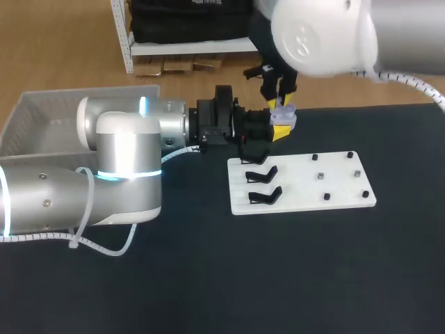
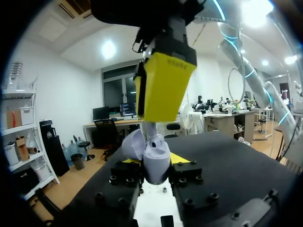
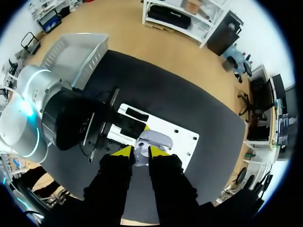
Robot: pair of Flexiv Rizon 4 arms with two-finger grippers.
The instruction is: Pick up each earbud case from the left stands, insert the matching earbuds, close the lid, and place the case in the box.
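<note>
Pale lilac plastic, smooth and rounded, makes up the case (image 1: 285, 111), which in the head view hangs above the counter (image 1: 278, 278) just past the far left corner of the white board (image 1: 327, 188). My left tool (image 1: 281, 130) comes in level from the left and pinches the case between its yellow tips. My right tool (image 1: 279, 103) comes down on it from above. Three black stands (image 1: 263, 174) sit on the board's left part, and the grey box (image 1: 28, 115) lies at the counter's far left

From the left wrist the case (image 2: 156, 163) is an egg-like shell, its lid (image 2: 133, 144) swung open to one side. It sits between the left tool's (image 2: 152, 165) fingers, which touch it from both sides. A small pale earbud (image 2: 157, 141) stands in its mouth, and the right tool (image 2: 156, 118) is pressed together on the earbud's stem from above

From the right wrist the case (image 3: 152, 140) lies just ahead of the right tool (image 3: 141, 152), over the board (image 3: 184, 139). Its fingers stand close, with a pale piece between them
</note>
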